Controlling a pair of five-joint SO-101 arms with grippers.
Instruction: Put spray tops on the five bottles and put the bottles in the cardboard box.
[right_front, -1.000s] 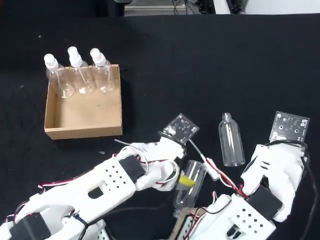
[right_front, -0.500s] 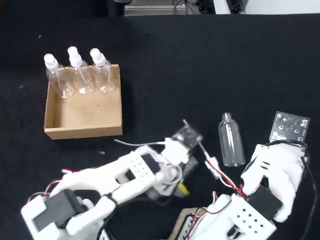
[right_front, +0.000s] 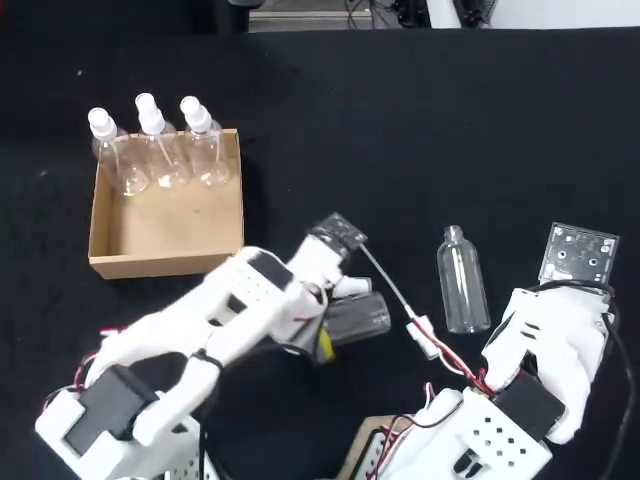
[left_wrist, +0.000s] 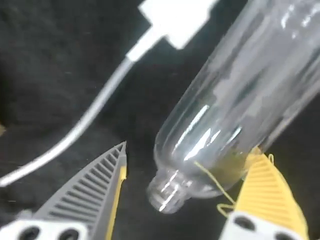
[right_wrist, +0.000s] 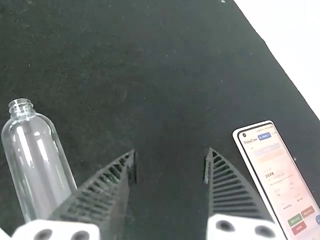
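At the left of the black bench (right_front: 450, 130) sits the cardboard box (right_front: 165, 262); three capped bottles (right_front: 160, 150) line its far wall, their white tops showing past the rim. Right of the box, in the high view, the left arm stretches across the bench. Its left claw (left_wrist: 190, 147) is spread open around a clear bottle (left_wrist: 235, 100) with no top; the bottle rests against the yellow finger (left_wrist: 265, 185), with a gap showing on the side of the grey finger (left_wrist: 95, 185), and its bare neck points back toward the wrist. Just beyond it lies a loose spray top (right_front: 425, 335), its thin tube trailing toward the left arm. Farther right a second bottle (right_front: 462, 280) lies on its side, also uncapped. The right claw (right_wrist: 170, 152) hangs open above bare bench just beside that bottle, holding nothing; a phone (right_wrist: 275, 175) lies on its other side.
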